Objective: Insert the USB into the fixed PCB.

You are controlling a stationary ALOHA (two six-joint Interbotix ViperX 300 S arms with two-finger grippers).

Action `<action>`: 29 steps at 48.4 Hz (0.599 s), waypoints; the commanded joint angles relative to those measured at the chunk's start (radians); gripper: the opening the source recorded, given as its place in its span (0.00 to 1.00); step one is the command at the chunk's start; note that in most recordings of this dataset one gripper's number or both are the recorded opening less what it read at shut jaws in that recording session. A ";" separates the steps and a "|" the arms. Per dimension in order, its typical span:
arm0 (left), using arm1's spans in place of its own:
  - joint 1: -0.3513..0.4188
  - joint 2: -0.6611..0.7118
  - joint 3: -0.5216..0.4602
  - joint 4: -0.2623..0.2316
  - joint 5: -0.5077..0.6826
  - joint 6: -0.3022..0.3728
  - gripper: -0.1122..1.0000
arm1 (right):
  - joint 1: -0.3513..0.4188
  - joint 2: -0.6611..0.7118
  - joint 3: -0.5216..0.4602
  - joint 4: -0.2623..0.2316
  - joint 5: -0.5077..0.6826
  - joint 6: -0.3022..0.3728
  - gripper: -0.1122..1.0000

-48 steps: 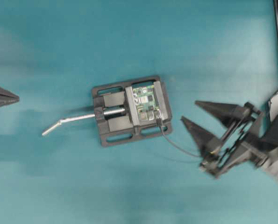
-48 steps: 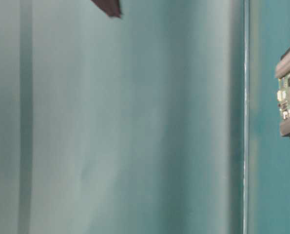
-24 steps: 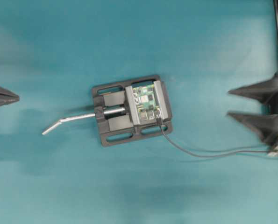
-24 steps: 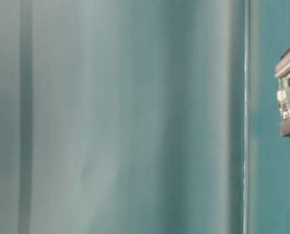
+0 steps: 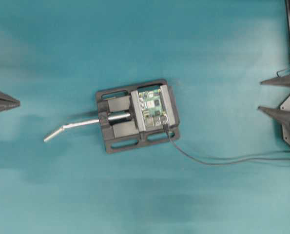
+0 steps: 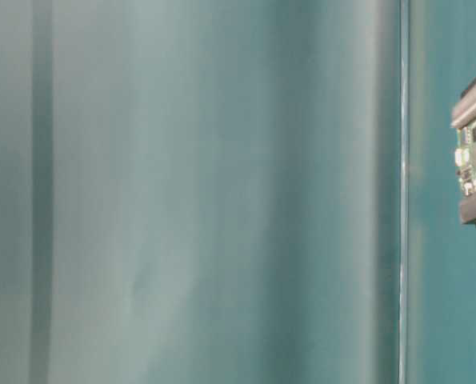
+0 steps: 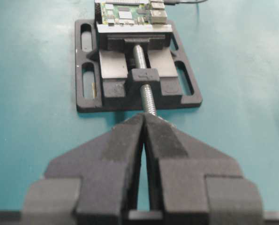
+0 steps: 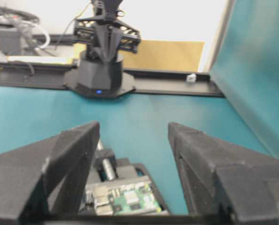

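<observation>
Jaws stand wide apart and empty on the right gripper [image 5: 277, 95] at the tabletop's right edge; the left gripper [image 7: 144, 123] has its jaws pressed together. 1 black vise [image 5: 116, 137], heavy and rigid, clamps 1 fixed PCB [image 5: 152, 106] near the tabletop's middle. 1 USB [image 5: 165, 126] (light, stiff plug, limp cable) sits at the board's edge; its black collar looks the best hold.

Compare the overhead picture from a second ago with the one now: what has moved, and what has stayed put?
The right gripper has pulled back from beside the vise to the right edge, jaws open and empty. The cable now trails free towards that edge. The USB stays at the PCB; vise and left gripper have not moved.
</observation>
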 commanded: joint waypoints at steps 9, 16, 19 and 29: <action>-0.002 0.006 -0.023 0.003 -0.003 -0.002 0.11 | -0.083 -0.002 -0.003 -0.006 0.074 -0.014 0.71; -0.002 0.006 -0.023 0.003 -0.003 -0.002 0.11 | -0.189 0.026 -0.028 -0.008 0.118 -0.055 0.73; -0.002 0.006 -0.023 0.003 -0.003 -0.002 0.11 | -0.241 0.025 -0.032 -0.008 0.138 -0.071 0.73; -0.002 0.006 -0.023 0.003 -0.003 -0.002 0.11 | -0.387 0.000 -0.026 -0.009 0.238 -0.087 0.73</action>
